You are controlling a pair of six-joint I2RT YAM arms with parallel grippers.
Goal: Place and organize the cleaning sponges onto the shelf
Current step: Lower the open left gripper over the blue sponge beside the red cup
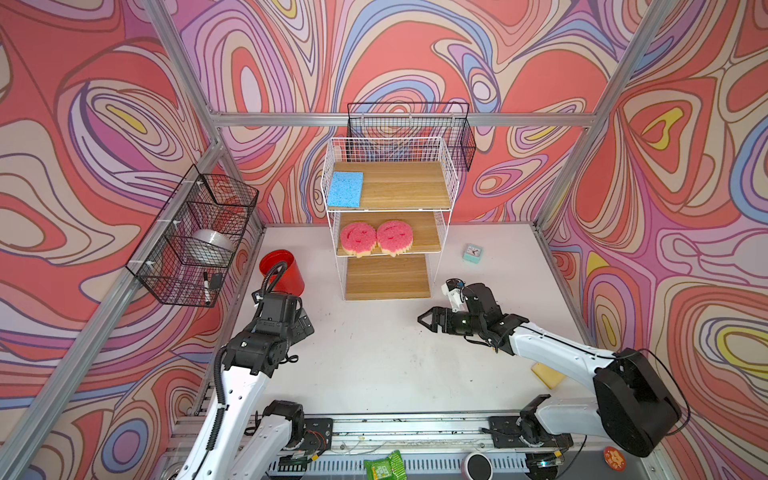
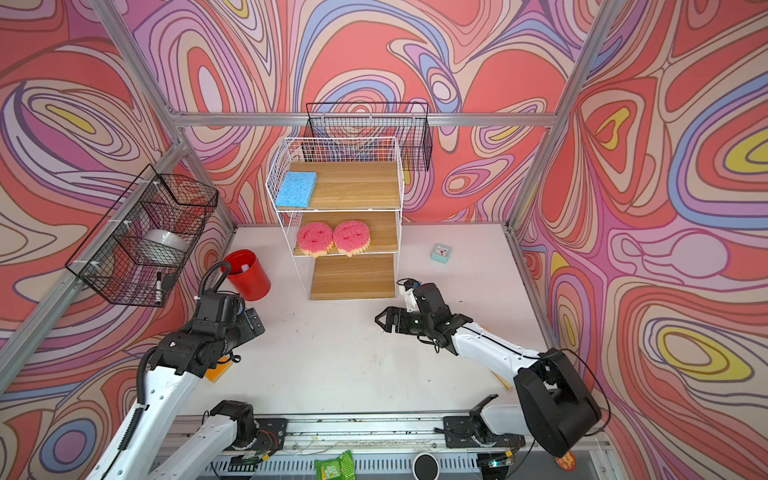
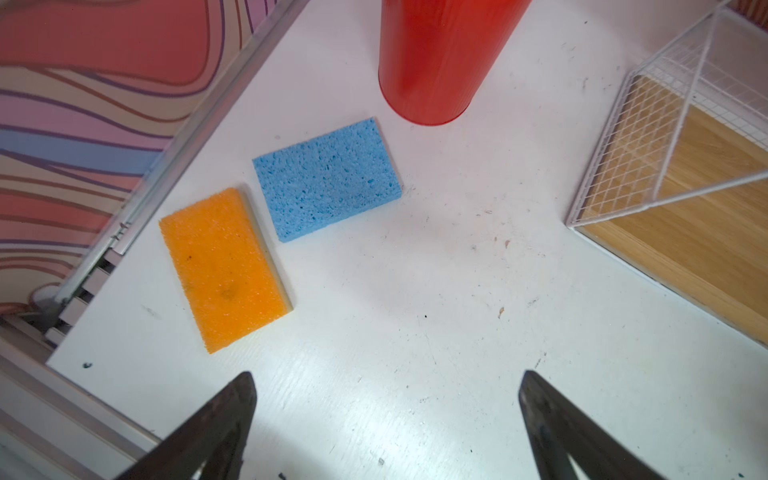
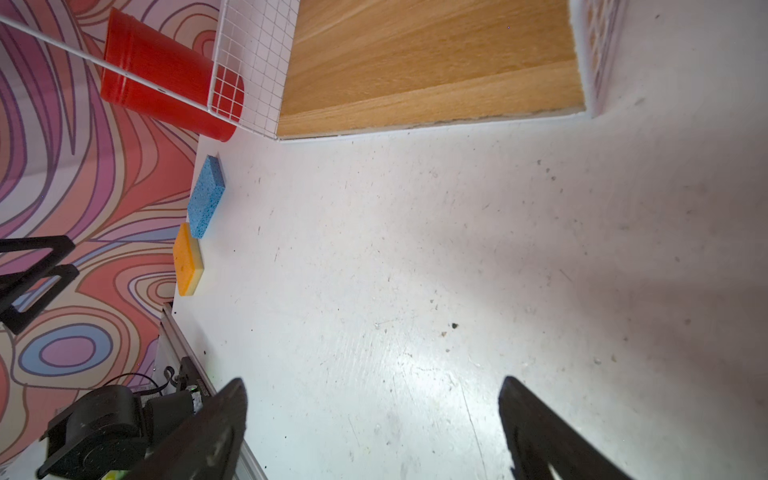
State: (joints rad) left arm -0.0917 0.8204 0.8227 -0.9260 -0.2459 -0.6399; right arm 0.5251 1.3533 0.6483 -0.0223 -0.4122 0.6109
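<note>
On the table [image 3: 415, 270] lies a porous blue sponge [image 3: 327, 178]

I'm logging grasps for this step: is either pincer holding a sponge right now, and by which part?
Nothing is held. The left pincer and the right pincer both stand open and empty.

Table: white flat tabletop [image 1: 374, 365], scuffed and speckled.
Shelf: white wire-frame rack [image 1: 451, 178] standing at the table's back, with 3 light wooden boards.
Top board [image 1: 407, 185]: 1 flat blue rectangular sponge [image 1: 345, 190] at its left end.
Middle board [image 1: 428, 232]: 2 round pink-and-yellow scalloped sponges [image 1: 358, 239] [image 1: 395, 237], side by side, touching, overhanging the front edge.
Bottom board [image 1: 386, 276]: lowest step, at table level.
Table, left: red cylindrical cup [image 1: 284, 272]; second blue rectangular sponge [image 3: 326, 178] just beside an orange rectangular sponge [image 3: 224, 270].
Table, right: small mint-green clock [image 1: 472, 252]; yellow rectangular sponge [image 1: 547, 375], partly hidden.
</note>
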